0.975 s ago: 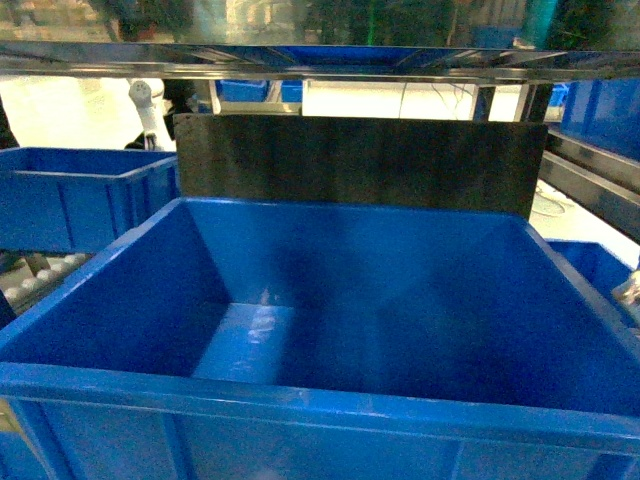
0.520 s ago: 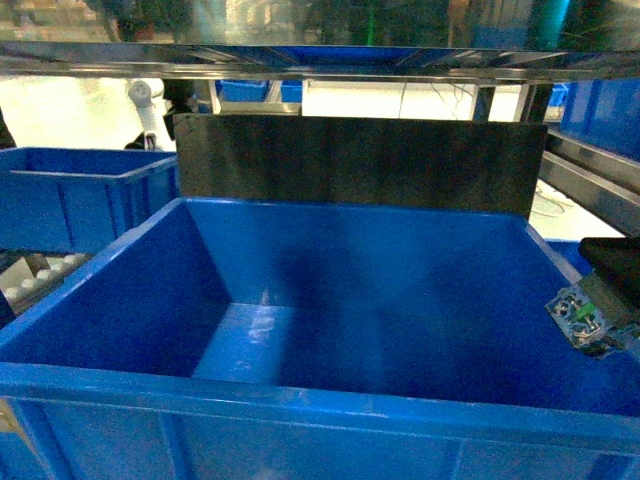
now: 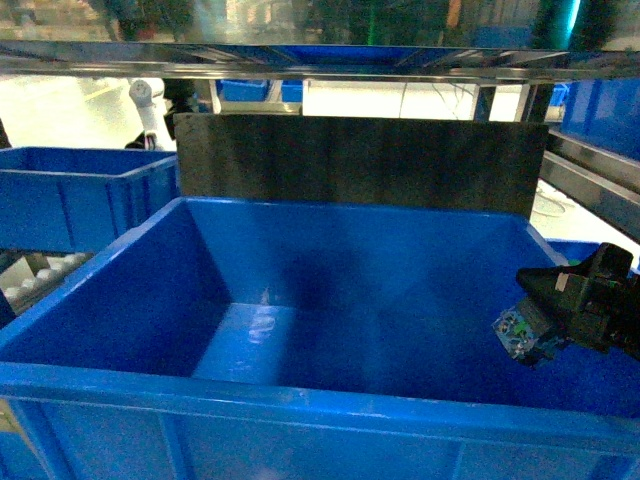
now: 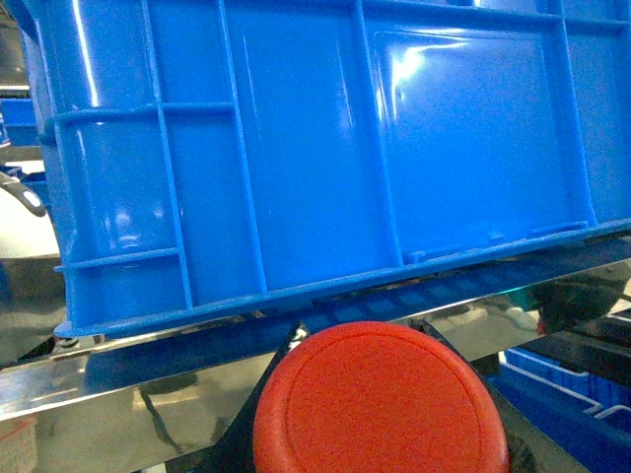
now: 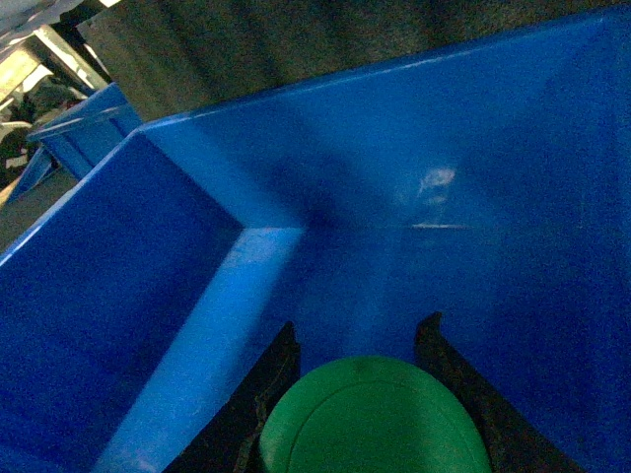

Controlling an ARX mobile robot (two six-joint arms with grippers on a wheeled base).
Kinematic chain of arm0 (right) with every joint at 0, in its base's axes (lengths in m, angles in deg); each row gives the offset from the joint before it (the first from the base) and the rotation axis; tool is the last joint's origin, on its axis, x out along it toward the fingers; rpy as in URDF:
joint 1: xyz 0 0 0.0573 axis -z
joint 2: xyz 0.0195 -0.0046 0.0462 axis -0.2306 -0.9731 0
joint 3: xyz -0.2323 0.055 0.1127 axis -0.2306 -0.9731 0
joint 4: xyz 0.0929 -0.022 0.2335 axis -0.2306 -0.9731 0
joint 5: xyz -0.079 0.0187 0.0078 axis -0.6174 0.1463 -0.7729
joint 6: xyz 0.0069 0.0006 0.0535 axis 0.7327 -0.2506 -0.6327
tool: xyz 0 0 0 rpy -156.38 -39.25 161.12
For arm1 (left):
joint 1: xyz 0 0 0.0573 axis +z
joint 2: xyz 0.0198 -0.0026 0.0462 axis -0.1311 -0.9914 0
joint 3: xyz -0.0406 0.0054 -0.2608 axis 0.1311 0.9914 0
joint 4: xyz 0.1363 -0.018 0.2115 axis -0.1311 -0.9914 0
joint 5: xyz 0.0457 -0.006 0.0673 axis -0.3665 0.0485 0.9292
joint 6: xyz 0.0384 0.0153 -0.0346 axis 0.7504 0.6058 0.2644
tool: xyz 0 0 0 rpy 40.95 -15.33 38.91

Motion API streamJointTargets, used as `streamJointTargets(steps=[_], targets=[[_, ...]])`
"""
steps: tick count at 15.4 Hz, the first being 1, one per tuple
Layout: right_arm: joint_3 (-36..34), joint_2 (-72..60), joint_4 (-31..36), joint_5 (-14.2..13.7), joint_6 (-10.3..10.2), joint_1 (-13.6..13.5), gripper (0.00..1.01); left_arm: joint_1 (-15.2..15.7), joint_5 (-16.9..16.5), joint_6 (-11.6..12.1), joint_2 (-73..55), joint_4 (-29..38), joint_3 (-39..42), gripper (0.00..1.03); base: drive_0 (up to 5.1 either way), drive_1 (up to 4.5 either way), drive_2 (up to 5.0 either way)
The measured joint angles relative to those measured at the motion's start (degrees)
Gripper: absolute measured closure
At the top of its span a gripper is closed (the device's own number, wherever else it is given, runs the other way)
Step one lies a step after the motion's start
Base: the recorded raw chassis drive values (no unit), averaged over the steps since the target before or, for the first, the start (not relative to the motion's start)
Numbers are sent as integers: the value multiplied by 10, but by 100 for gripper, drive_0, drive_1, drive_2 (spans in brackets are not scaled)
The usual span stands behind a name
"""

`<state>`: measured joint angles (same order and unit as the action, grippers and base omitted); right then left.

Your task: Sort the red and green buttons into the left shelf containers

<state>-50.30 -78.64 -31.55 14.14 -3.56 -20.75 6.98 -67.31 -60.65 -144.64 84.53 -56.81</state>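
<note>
My right gripper [image 3: 535,325] reaches over the right rim of a large blue container [image 3: 300,395], shut on the green button [image 3: 515,327]. From the right wrist view, the green cap [image 5: 375,419] sits between the black fingers of the right gripper [image 5: 361,320], above the container's bare floor [image 5: 325,286]. My left gripper [image 4: 360,325] is shut on the red button [image 4: 380,404], whose round cap fills the space between the fingers. It hangs below and in front of a blue container's ribbed outer wall [image 4: 296,148]. The left gripper does not show in the head view.
A second blue bin [image 3: 70,200] stands at the left and another [image 3: 600,260] at the right. A dark panel [image 3: 360,160] rises behind the big container. A metal shelf [image 3: 320,60] runs overhead. A shiny metal shelf rail [image 4: 148,394] runs under the container.
My right gripper with the green button has come in from the right edge and moved left over the container's rim into its inside. Nothing else in the head view moved.
</note>
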Motion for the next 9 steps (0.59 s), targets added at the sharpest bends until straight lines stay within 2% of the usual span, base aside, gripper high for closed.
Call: streamJointTargets(steps=[1, 2, 5, 7, 9], targets=[[1, 2, -7, 4, -2, 0, 69, 0, 0, 0, 0, 0, 0, 78, 0, 0, 0], [3, 3, -11, 5, -3, 0, 58, 0, 0, 0, 0, 0, 0, 78, 0, 0, 0], [3, 3, -11, 4, -3, 0, 49, 0, 0, 0, 0, 0, 0, 78, 0, 0, 0], [4, 3, -11, 4, -3, 0, 38, 0, 0, 0, 0, 0, 0, 78, 0, 0, 0], [4, 3, -11, 4, -3, 0, 15, 0, 0, 0, 0, 0, 0, 78, 0, 0, 0]])
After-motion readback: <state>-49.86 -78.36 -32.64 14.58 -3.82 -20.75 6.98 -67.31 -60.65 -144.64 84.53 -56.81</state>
